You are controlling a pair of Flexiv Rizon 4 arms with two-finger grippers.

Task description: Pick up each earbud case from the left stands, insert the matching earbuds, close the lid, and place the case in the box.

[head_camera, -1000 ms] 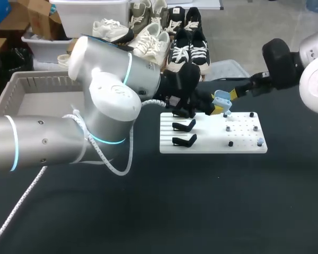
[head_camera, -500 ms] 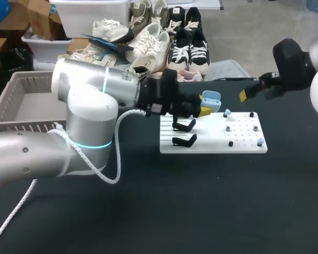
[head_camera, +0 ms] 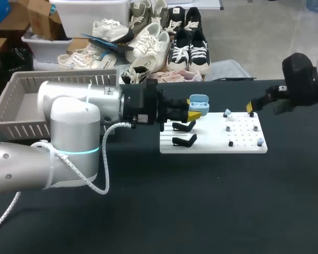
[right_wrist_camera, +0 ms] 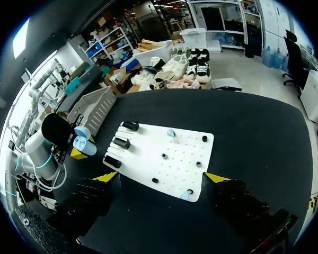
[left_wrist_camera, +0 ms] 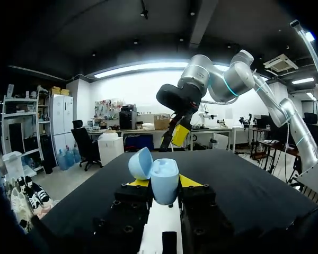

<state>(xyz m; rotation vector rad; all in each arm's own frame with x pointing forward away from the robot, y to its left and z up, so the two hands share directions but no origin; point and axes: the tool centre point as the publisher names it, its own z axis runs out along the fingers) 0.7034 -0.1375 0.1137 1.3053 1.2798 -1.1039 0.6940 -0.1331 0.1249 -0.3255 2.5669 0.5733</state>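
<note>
Left pincer [left_wrist_camera: 163, 182]: gripping the open blue earbud case [left_wrist_camera: 158, 173].
Right pincer [right_wrist_camera: 161, 179]: gaping wide near the white board [right_wrist_camera: 172, 145].

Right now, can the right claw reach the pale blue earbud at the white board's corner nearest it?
Probably yes. The right claw hangs open off that end of the white board, with nothing over the earbud. The left claw, shut on the earbud case, is over by the stands.

place: robotics lab | evid: L arm [head_camera: 69, 121] + R arm [head_camera: 302, 79] at blk table [head_camera: 201, 201] | wht peg board [head_camera: 212, 138]
</note>
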